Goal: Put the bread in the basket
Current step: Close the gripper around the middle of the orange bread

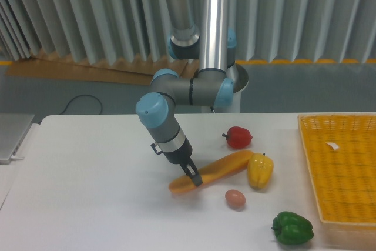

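The bread (214, 170) is a long orange-yellow loaf lying slantwise on the white table, its right end touching a yellow bell pepper. My gripper (193, 175) is down on the loaf's left part, with dark fingers about half open on top of it. The arm's blue-capped wrist leans over it from the upper left. The basket (343, 171) is a large yellow woven tray at the right edge of the table, far from the gripper, with a small white tag inside.
A red pepper (238, 137) sits behind the loaf and a yellow bell pepper (259, 170) at its right end. A small brown egg (235, 198) lies in front, and a green pepper (292, 228) near the basket's front corner. A grey object pokes in at the left edge.
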Available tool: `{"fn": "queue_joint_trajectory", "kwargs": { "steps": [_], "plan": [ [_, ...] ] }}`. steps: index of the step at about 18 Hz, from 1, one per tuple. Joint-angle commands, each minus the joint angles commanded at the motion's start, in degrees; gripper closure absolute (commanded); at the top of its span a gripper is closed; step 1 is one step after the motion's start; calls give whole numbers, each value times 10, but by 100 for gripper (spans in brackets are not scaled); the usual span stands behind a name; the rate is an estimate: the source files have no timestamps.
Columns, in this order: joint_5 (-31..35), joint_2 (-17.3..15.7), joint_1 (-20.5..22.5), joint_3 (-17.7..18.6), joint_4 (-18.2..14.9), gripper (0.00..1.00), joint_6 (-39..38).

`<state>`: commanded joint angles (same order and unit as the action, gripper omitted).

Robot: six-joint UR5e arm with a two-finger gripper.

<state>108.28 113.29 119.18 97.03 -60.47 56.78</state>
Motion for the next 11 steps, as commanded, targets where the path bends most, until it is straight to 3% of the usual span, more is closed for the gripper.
{"fn": "queue_joint_trajectory", "kwargs": {
  "steps": [2,4,7,9,11],
  "plan": [
    [1,4,-1,0,0,57,0],
    [1,5,-1,2,1,66,-4],
    [1,4,-1,2,0,69,-4],
    [1,4,-1,2,-1,77,-8],
    [1,1,0,2,-1,77,-6]
  ]
}}
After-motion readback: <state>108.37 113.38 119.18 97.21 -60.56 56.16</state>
